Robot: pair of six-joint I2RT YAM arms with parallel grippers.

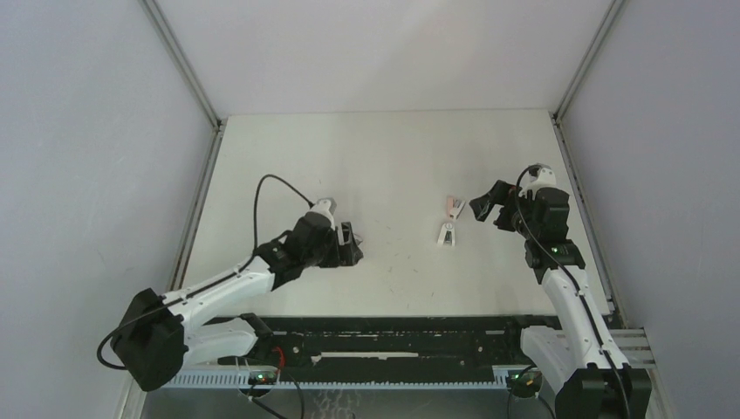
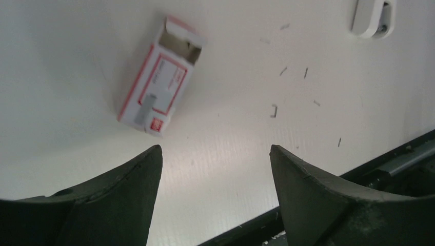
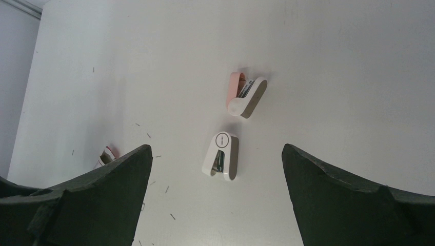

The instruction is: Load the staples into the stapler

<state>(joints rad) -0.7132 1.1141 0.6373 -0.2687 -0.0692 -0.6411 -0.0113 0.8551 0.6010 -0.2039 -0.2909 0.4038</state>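
Note:
A white and red staple box [image 2: 156, 84] lies flat with its end flap open, and a grey strip shows on its face. My left gripper [image 2: 215, 149] hovers open just short of it, nothing between its fingers; in the top view that gripper [image 1: 351, 241] is left of centre. Two small staplers lie to the right: a white one [image 3: 221, 156] [image 1: 447, 234] and a pink and white one [image 3: 245, 95] [image 1: 454, 207]. My right gripper [image 3: 215, 147] [image 1: 485, 208] hangs wide open above and beside them, holding nothing. The box's corner [image 3: 106, 156] peeks past the right gripper's finger.
Loose staples [image 2: 274, 110] are scattered over the white table [image 1: 384, 157] between the box and the staplers. The white stapler's end [image 2: 372, 19] shows at the top right of the left wrist view. The black rail [image 1: 393, 336] runs along the near edge.

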